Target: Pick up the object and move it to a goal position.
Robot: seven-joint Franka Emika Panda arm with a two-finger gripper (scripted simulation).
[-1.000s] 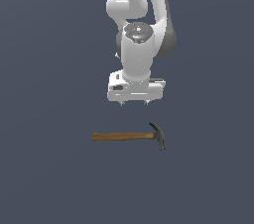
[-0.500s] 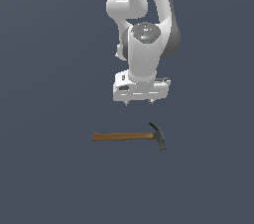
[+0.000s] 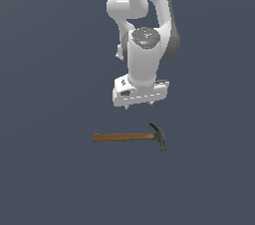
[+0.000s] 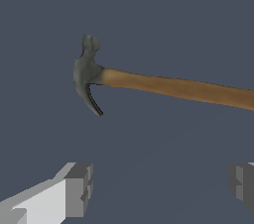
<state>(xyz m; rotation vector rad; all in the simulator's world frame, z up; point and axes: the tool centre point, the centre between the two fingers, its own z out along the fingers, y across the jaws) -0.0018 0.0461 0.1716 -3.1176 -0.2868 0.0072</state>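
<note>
The hammer lies flat on the dark grey floor, its brown wooden handle toward the exterior view's left and its dark grey head toward the right. My gripper hangs above and behind it, pointing down, not touching it. In the wrist view the hammer lies ahead of the two grey fingertips, which stand wide apart with nothing between them. The gripper is open and empty.
The white arm rises above the gripper. Plain dark grey floor lies all around the hammer; no other objects or goal marker show.
The arm has shifted slightly toward the exterior view's right and its wrist has turned a little. The hammer has not moved.
</note>
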